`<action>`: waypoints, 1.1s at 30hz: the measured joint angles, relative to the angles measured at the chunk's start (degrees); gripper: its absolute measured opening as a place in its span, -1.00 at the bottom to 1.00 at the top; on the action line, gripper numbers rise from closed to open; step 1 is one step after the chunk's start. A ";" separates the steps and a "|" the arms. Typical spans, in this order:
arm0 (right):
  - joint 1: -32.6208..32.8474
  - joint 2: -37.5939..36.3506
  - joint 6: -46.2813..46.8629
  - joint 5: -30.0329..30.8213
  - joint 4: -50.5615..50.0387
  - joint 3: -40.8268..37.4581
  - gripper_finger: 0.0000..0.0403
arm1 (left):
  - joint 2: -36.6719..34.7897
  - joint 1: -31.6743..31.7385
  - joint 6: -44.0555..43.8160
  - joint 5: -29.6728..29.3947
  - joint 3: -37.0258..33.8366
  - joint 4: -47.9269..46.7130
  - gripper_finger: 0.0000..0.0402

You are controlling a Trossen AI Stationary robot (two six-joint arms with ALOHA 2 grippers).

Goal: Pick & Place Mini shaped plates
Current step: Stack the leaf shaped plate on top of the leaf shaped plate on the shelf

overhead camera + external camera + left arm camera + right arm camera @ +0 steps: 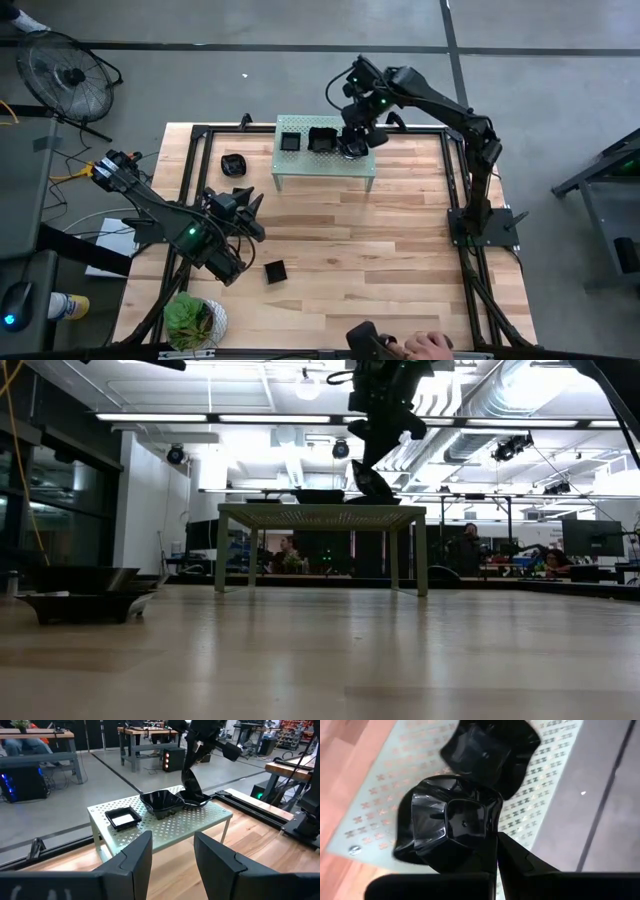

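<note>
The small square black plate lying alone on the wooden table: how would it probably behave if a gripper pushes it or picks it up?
The small square plate looks glossy, so it could slip between fingers. It sits flat on the smooth wooden table and would more likely slide than roll or tip. Its raised rim offers an edge to pinch, and it looks rigid, probably light.

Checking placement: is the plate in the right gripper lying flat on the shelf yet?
No: tilted plate, rim pinched by right gripper, low edge over another plate on shelf.

I log the wooden surface carrying a pale green shelf; one black plate beside the shelf, another well apart from it.
</note>
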 joint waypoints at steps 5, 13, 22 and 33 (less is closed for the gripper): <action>0.00 -0.02 0.41 -0.84 -3.25 0.00 -1.00 | 0.02 0.00 0.00 0.02 0.00 0.02 -0.28; 0.02 -0.04 1.81 -1.94 -3.91 0.00 -1.00 | 0.02 0.00 -0.04 0.02 0.00 0.09 -0.28; 0.04 -0.07 3.59 -2.56 -5.80 0.00 -1.00 | 0.02 0.00 -0.09 0.07 0.00 0.08 -0.28; 0.04 -0.07 6.76 -2.11 -6.95 0.00 -1.00 | 0.04 0.00 -0.09 0.07 0.00 0.07 -0.28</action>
